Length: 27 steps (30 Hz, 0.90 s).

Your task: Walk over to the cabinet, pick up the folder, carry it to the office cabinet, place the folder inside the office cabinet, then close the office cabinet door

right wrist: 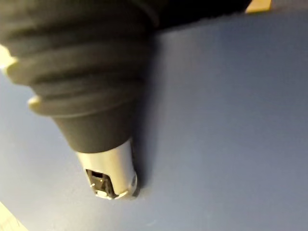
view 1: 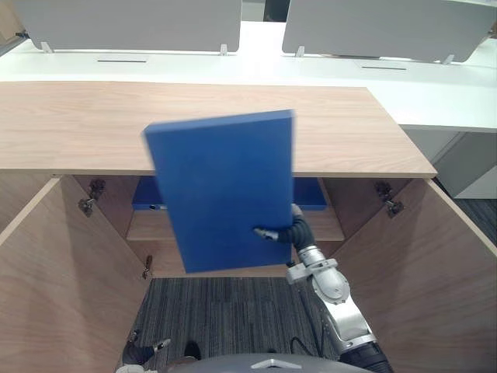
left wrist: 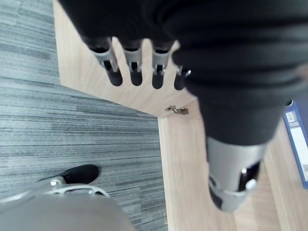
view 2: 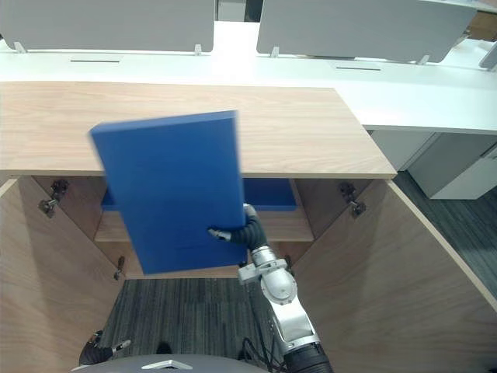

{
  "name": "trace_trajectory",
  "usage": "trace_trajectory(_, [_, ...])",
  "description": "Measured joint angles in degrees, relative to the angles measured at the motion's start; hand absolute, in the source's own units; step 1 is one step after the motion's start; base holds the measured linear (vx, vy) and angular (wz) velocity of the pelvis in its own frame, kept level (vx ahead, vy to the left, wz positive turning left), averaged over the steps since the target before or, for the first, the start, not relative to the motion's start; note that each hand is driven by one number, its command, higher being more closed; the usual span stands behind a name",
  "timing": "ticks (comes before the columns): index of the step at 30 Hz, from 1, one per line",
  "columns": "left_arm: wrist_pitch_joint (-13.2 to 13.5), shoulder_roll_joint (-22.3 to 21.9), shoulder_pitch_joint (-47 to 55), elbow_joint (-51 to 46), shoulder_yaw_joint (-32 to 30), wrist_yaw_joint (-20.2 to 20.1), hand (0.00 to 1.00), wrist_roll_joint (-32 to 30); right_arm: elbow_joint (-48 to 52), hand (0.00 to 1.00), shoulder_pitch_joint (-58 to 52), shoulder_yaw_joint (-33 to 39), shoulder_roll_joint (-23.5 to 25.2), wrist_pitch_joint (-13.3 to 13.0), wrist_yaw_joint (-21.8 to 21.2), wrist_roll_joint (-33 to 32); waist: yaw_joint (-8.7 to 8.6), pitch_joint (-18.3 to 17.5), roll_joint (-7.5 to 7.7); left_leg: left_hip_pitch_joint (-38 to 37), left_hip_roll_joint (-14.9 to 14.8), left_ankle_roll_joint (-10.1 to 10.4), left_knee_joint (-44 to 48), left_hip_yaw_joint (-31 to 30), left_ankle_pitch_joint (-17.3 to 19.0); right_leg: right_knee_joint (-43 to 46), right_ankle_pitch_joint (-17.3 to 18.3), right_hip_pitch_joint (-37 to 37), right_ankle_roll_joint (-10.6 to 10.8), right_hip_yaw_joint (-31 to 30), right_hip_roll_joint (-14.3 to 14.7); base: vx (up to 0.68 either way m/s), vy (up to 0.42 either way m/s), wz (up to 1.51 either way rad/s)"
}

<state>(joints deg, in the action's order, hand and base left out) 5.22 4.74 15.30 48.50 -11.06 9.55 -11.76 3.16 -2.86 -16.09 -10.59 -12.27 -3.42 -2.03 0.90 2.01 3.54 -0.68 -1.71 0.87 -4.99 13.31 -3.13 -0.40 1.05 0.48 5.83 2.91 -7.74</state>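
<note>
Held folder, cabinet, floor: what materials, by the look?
folder: stiff board, matte blue covering, probably plastic or coated card; flat, unbent though held by one edge.
cabinet: pale wood-grain, likely laminate or veneer, matte.
floor: grey striped carpet, ribbed texture.

**No legible text**

No words, numbers or signs can be read. The broad blue face of the held folder (view 1: 221, 190) is seen plain — no print is made out on it. A pale label (left wrist: 304, 169) is glimpsed on a second blue folder (left wrist: 297, 144) inside the cabinet (view 1: 78, 124) — too small to be read.
</note>
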Motion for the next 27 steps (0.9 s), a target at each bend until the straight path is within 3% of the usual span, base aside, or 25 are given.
trace_trajectory(7, [0.2, 1.2, -2.9, 0.0, 3.8, 0.1, 0.00, -0.4, -5.6, 1.00, 10.2, -9.5, -5.6, 0.0, -0.2, 7.6, 1.31, 5.2, -0.94, 4.1, 0.0, -0.9, 0.5, 0.9, -0.7, 2.2, -0.9, -5.3, 0.2, -1.1, 0.0, 0.03, -0.002, -0.06])
trace_trajectory(12, [0.5, 2.7, -7.4, -0.2, 5.5, 0.1, 0.00, -0.3, -6.7, 1.00, 17.7, -13.3, -8.8, 0.0, 0.3, 11.7, 1.39, 12.2, -1.54, 16.2, -2.1, -1.5, 15.0, 0.2, 4.8, 7.4, -0.6, -12.9, -0.1, -1.0, 0.2, -0.07, 0.001, 0.03])
trace_trajectory(14, [0.8, 2.8, -9.2, -0.8, 6.2, 0.2, 0.00, -0.2, -6.8, 1.00, 19.5, -13.4, -9.8, 0.0, 0.7, 12.6, 1.33, 15.0, -2.59, 20.9, -3.0, -1.8, 20.4, -0.7, 6.4, 10.7, 0.0, -16.4, -0.2, -0.7, 0.5, -0.14, 0.017, 0.07])
trace_trajectory(21, [2.1, 3.3, -12.4, -9.8, 6.8, 0.5, 0.00, 1.0, -8.4, 1.00, 23.5, -11.5, -11.2, 0.1, 3.9, 13.6, 1.38, 21.9, -3.45, 37.7, -4.4, -1.7, 34.0, -2.4, 9.6, 28.3, 5.9, -34.9, -0.2, -1.0, -0.3, -0.18, 0.010, 0.06])
trace_trajectory(27, [2.1, 2.7, -13.1, -19.2, 6.0, 0.6, 0.00, 1.7, -0.4, 1.00, 23.3, -4.2, -11.4, 0.3, 6.7, 11.4, 2.31, 24.2, -4.38, 50.4, -7.5, -1.6, 44.1, -2.6, 12.2, 38.7, 8.8, -47.9, -0.9, -1.4, 0.1, -0.13, -0.032, -0.10])
